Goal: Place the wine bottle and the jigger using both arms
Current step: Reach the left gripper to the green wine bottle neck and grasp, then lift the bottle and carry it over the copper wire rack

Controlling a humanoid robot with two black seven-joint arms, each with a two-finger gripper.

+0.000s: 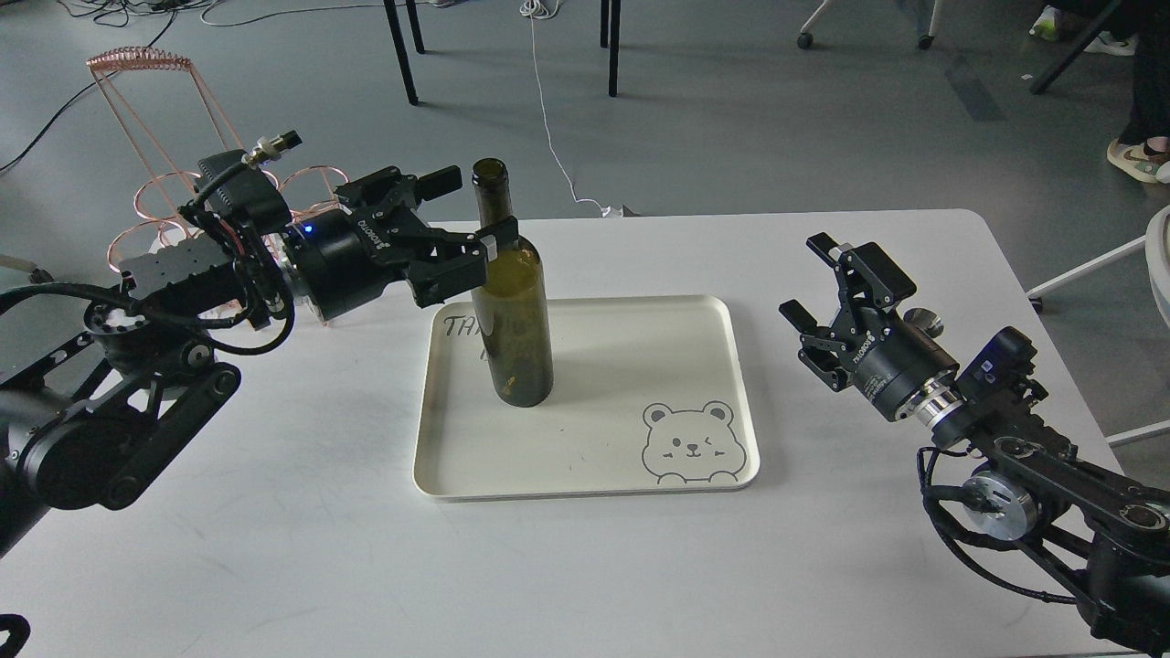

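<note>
Two end effectors: left (pixel 471 212) spread around the upright wine bottle (pixel 516 311) on the tray (pixel 585 484), right (pixel 827 292) apart, empty.

Even, soft daylight fills the frame, bright without harsh glare. The wine bottle (pixel 515 302) throws a faint, diffuse shadow rightward across the tray (pixel 585 457). The white surface (pixel 302 548) looks slightly washed out in the lower left. Focus is sharp at centre; the frame's corners soften a little.
</note>
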